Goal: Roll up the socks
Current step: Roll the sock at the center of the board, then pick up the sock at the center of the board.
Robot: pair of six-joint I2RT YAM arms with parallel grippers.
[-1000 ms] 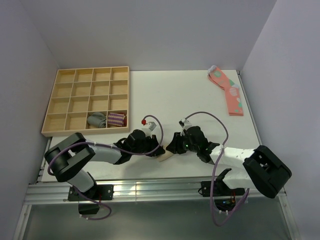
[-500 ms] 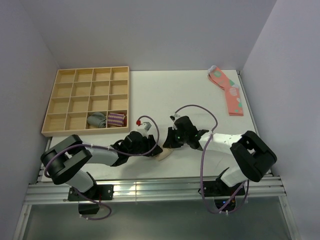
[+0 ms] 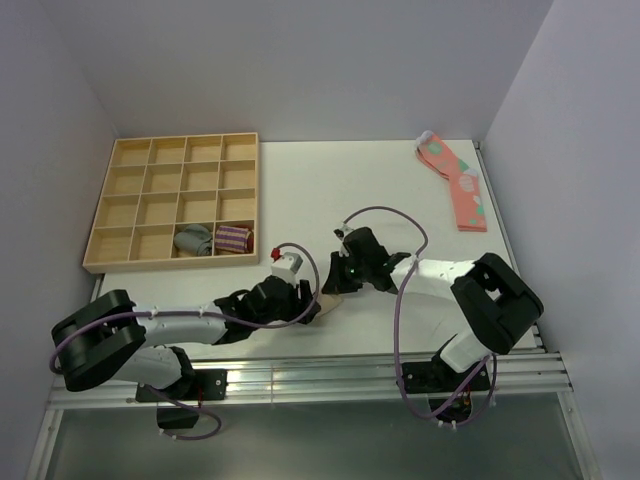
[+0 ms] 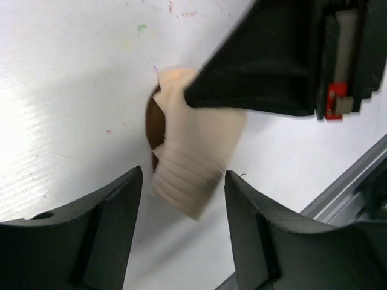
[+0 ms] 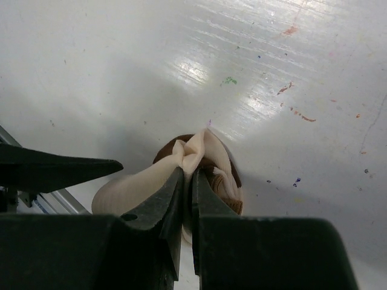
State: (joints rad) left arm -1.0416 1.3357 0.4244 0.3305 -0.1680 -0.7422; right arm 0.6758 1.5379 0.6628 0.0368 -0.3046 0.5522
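Where the two arms meet near the front edge of the table point(image 3: 330, 190), the socks point(image 3: 331, 303) lie as a small cream bundle with dark brown showing inside it. The right gripper point(image 5: 187, 176) has its fingers pressed almost together on a pinch of cream fabric at the top of the bundle, with a gathered tuft poking out just beyond the fingertips. The left gripper point(image 4: 182, 176) is spread wide. Its two fingers stand on either side of the ribbed cuff end of the socks, and from its wrist view neither seems to touch the fabric, though the blur makes that hard to tell. A small red part point(image 4: 336, 99) shows on the body of the right gripper in the left wrist view; any marking on it is too blurred to read.

At the far left sits a wooden tray point(image 3: 100, 215) of sixteen compartments. A grey rolled sock point(image 3: 194, 240) fills the third compartment of its near row, and a purple-striped rolled sock point(image 3: 233, 238) fills the rightmost one beside it. Pink socks point(image 3: 455, 185) with green spots lie flat at the far right corner, well apart from both arms.
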